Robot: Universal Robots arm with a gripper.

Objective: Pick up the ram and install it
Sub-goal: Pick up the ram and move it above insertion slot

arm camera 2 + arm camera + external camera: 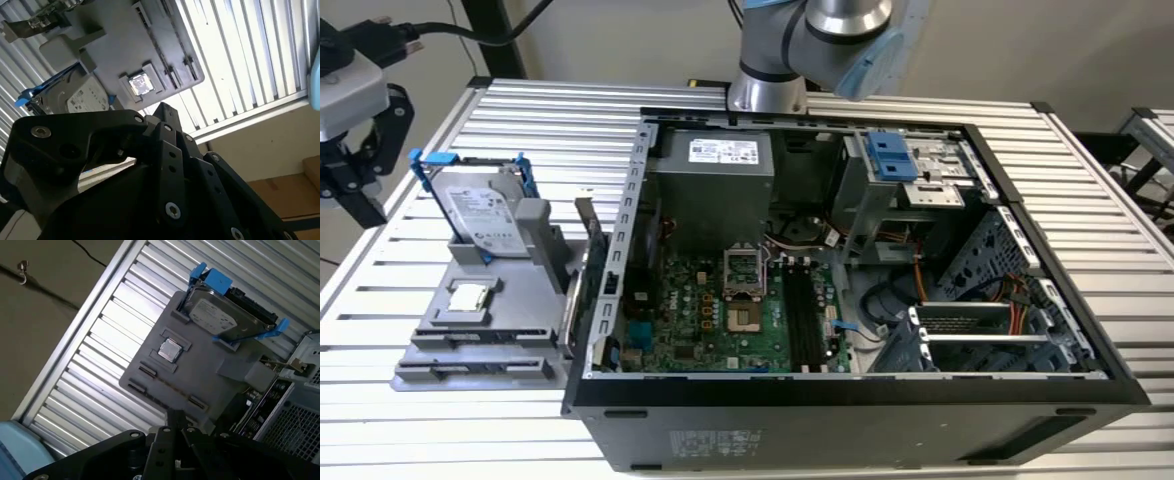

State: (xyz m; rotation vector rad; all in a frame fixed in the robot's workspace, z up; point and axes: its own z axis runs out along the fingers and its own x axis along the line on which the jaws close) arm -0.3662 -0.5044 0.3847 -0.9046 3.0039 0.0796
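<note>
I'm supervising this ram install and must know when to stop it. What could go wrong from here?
The gripper hangs near the grey tray holding the upright hard drive and the processor chip; a careless approach could knock either. The motherboard slots lie deep in the open case, beside loose cables, so a tilted descent might snag.

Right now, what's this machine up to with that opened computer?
A robot arm is working at an open computer case on a slatted table. Its claw hangs near the grey holder beside the case. The holder carries a hard drive with blue brackets and a small silver processor chip. Inside the case the motherboard lies exposed. The claw holds nothing.
</note>
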